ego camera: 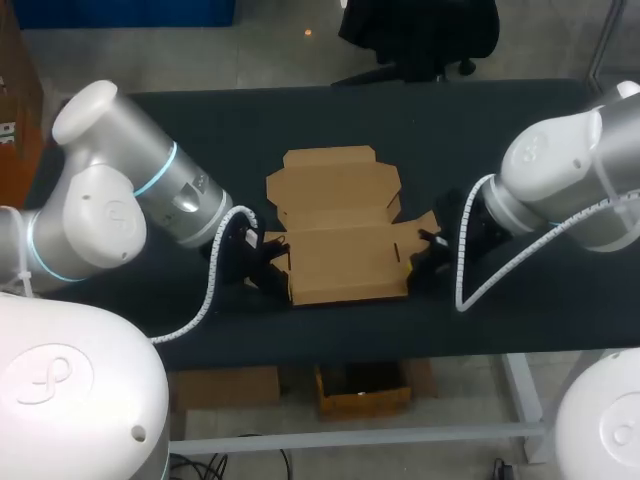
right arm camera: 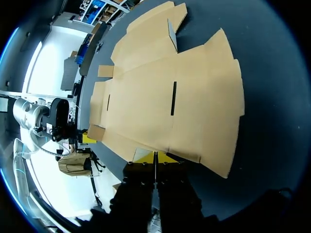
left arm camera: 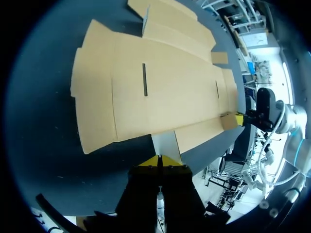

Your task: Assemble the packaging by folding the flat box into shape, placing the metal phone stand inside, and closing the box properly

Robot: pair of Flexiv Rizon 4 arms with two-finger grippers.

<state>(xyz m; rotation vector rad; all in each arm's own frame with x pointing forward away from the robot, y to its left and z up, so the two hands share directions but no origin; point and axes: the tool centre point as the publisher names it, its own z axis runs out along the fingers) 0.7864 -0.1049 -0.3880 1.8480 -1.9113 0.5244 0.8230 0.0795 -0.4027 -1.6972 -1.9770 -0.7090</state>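
The flat brown cardboard box (ego camera: 340,225) lies unfolded in the middle of the black table, its lid panel towards the back. My left gripper (ego camera: 262,262) sits at the box's left end, shut, its yellow tips (left arm camera: 159,160) meeting the edge of a side flap (left arm camera: 194,136). My right gripper (ego camera: 425,255) sits at the right end, also shut, with its yellow tips (right arm camera: 155,156) against the cardboard (right arm camera: 165,97). Each wrist view shows the other gripper across the box (left arm camera: 240,119) (right arm camera: 85,138). No metal phone stand is in view.
The black table (ego camera: 500,330) stretches bare to both sides of the box and behind it. Its front edge runs close below both grippers. Two small flaps stand up near the box's far panel.
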